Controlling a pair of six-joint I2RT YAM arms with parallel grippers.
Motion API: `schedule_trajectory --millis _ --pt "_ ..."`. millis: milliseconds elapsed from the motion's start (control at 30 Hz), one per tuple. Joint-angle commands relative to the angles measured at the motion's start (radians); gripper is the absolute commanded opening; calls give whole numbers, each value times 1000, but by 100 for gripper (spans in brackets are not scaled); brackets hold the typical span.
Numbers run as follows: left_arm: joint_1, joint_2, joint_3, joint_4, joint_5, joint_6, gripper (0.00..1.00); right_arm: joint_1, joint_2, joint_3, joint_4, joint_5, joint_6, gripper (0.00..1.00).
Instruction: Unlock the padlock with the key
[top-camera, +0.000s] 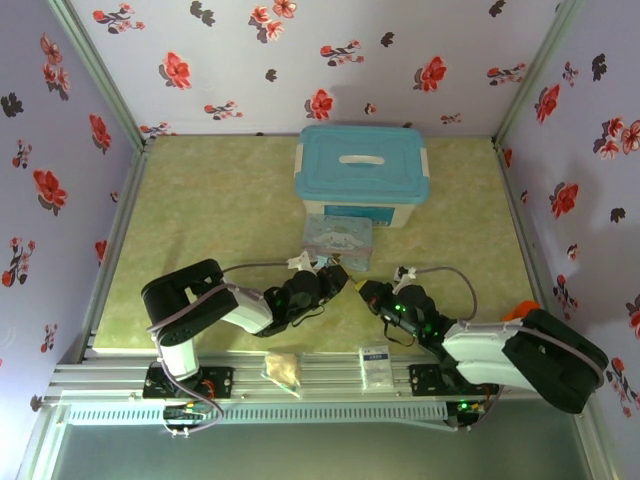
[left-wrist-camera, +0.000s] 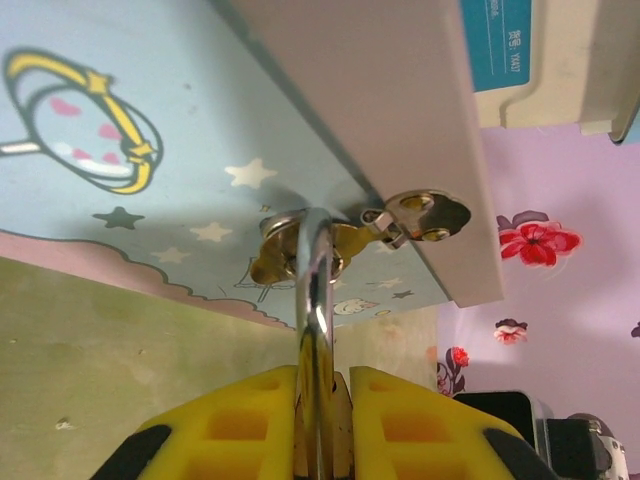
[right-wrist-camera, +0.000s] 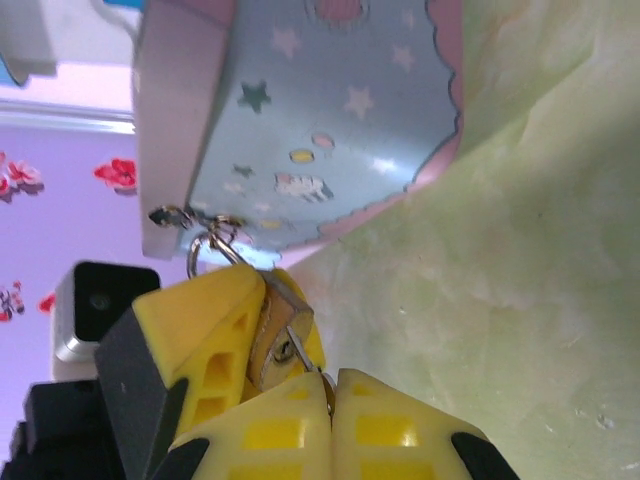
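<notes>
The brass padlock (right-wrist-camera: 275, 330) sits clamped between the left jaws, silvery shackle (left-wrist-camera: 315, 290) projecting past their tips. The thin key (right-wrist-camera: 314, 374), pinched in the right jaws, meets its keyhole.

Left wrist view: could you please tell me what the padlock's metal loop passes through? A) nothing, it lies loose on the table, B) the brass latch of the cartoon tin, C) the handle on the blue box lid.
B: the padlock, pinched by its brass body in the left gripper, runs up through the brass latch at the edge of the cartoon tin.
</notes>
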Motion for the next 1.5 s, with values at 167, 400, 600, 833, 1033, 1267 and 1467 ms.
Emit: schedule_trajectory --millis 167,400,600,833,1033,1267,1467 --pt "-15 27 21 130 6 -28 0 16 -53 38 -14 54 3 0" --pt "-5 1 11 107 -28 -26 0 21 -166 21 -232 82 3 0" --pt "-1 -2 28 105 -27 -18 0 22 -237 48 -350 69 -19 0" --pt "3 -12 42 88 -23 -9 0 22 -114 70 -225 36 -14 0" --pt "5 -5 34 95 -16 -20 0 23 -42 79 -154 43 -19 0" --pt "9 9 36 103 -10 -29 0 23 -55 94 -190 46 -32 0" --pt "8 11 41 108 2 -30 0 24 11 94 -89 50 -29 0"
